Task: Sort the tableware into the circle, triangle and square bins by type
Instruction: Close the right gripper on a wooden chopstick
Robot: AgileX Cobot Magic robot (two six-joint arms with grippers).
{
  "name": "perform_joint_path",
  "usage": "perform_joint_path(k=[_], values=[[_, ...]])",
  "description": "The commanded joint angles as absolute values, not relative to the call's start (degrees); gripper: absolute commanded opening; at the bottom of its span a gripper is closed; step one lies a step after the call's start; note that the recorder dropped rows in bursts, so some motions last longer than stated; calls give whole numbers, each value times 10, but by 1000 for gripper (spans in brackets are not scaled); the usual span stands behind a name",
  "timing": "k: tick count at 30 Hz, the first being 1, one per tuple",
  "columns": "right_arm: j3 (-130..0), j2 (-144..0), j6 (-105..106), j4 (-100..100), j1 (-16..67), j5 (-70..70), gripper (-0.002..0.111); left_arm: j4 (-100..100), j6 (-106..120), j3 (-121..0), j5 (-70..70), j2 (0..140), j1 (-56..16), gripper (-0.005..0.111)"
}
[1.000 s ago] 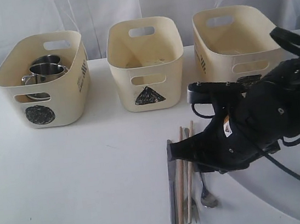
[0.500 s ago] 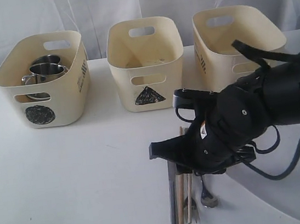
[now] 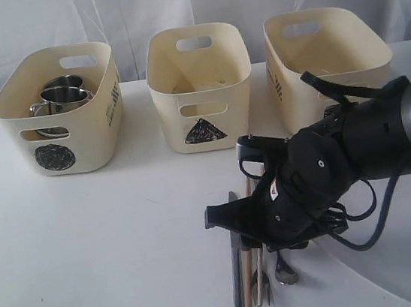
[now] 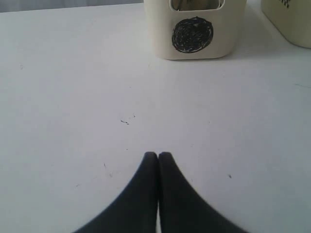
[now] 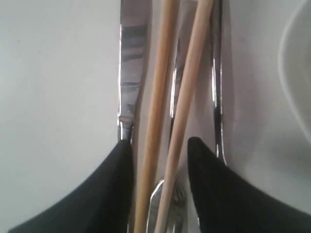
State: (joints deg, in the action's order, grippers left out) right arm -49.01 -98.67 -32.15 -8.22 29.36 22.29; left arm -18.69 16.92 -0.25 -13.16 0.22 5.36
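My right gripper (image 5: 159, 143) is open, low over the cutlery row on the table. Both wooden chopsticks (image 5: 163, 73) and the fork (image 5: 181, 53) lie between its fingers. The knife (image 5: 129, 73) lies along one finger and the spoon handle (image 5: 216, 73) beyond the other. In the exterior view the right arm (image 3: 322, 176) covers parts of the knife (image 3: 237, 293), chopsticks (image 3: 247, 292) and spoon (image 3: 284, 270). Steel mugs (image 3: 61, 95) sit in the circle bin (image 3: 58, 154). The triangle bin (image 3: 204, 132) and square bin (image 3: 324, 47) stand beside it. My left gripper (image 4: 158, 155) is shut and holds nothing.
The large white plate (image 3: 409, 263) lies at the front right, under the right arm, with its rim (image 5: 291, 63) close to the spoon. The circle bin (image 4: 194, 34) stands well ahead of the left gripper, across bare white table.
The right arm has swung left and come down over the cutlery, so its fingers now straddle the chopsticks. The left gripper has stayed still.
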Motion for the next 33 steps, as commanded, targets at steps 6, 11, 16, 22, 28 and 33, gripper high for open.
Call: perform_joint_path(k=[6,11,16,22,28,33], values=[[-492,-996,-322,-81,296,220,36,-193,169,0,-133,0,56,0],[-492,-996,-322,-81,296,215,36,-193,169,0,-133,0,56,0],[-492,-996,-322,-81,296,215,36,-193,169,0,-133,0,56,0],[-492,-1006,-322,-81,296,215,34,-193,169,0,-133,0,56,0],[-492,-1017,-322,-83,296,216,34,-193,169,0,-133,0,56,0],[-492,-1020,-322,-83,296,215,34,-193,169,0,-133,0,56,0]])
